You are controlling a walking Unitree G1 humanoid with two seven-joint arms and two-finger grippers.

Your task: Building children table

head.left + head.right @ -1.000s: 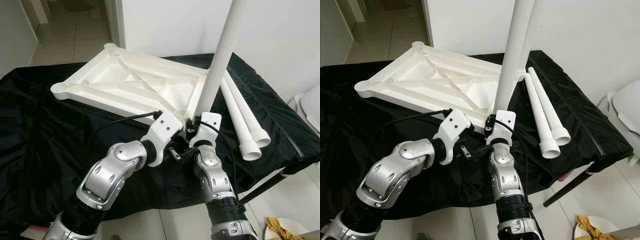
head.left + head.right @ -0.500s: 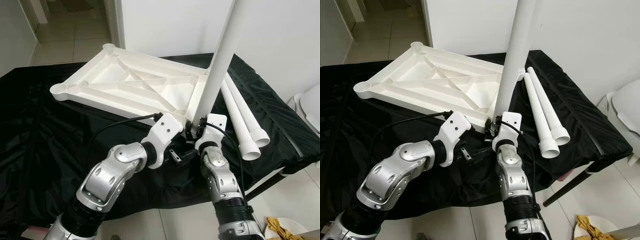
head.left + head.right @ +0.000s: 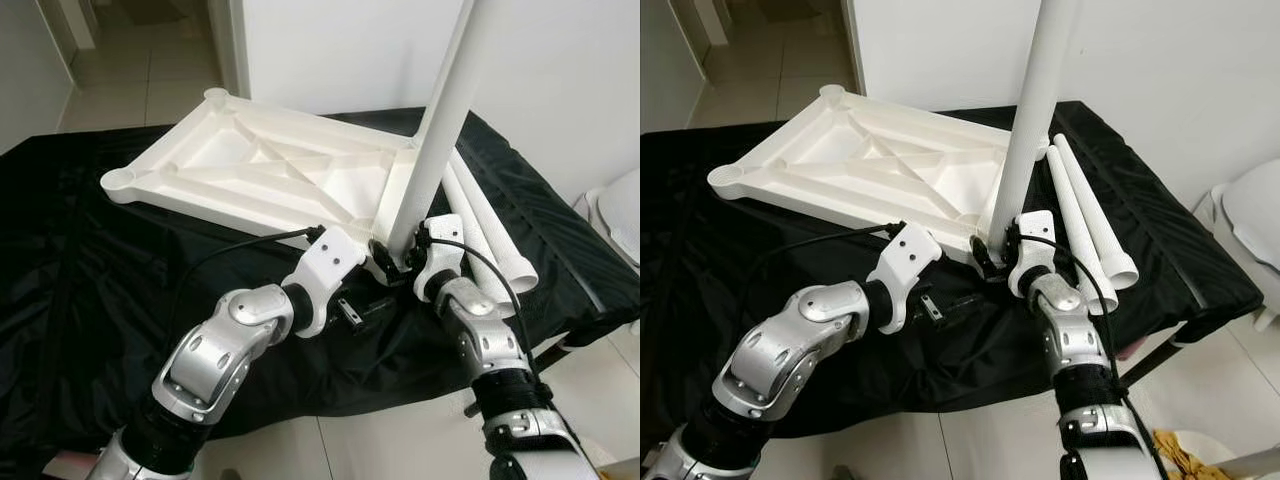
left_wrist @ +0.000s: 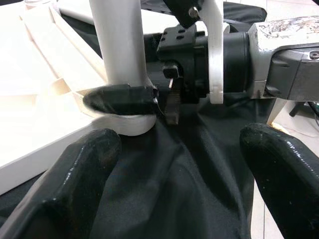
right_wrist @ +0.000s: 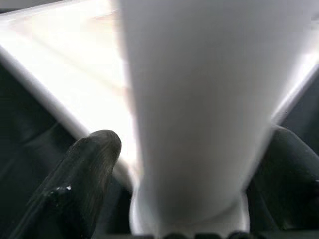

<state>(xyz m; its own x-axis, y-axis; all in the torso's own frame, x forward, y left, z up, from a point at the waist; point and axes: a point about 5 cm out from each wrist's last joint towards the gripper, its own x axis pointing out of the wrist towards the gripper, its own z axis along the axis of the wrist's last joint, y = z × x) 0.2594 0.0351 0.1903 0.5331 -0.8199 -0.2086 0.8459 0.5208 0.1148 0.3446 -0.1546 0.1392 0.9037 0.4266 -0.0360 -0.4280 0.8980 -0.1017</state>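
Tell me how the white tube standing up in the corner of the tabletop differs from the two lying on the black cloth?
The standing tube is upright, its foot in a corner socket of the upturned tabletop; the two loose tubes lie flat side by side on the cloth. The right gripper is open around the standing one at its base; nothing holds the loose ones. All are plain white.

Two head cameras look forward and down over the black-draped worktop (image 3: 90, 250). Each wrist camera sits very near the upright table leg (image 4: 119, 45), facing it from opposite sides; all views share its base.
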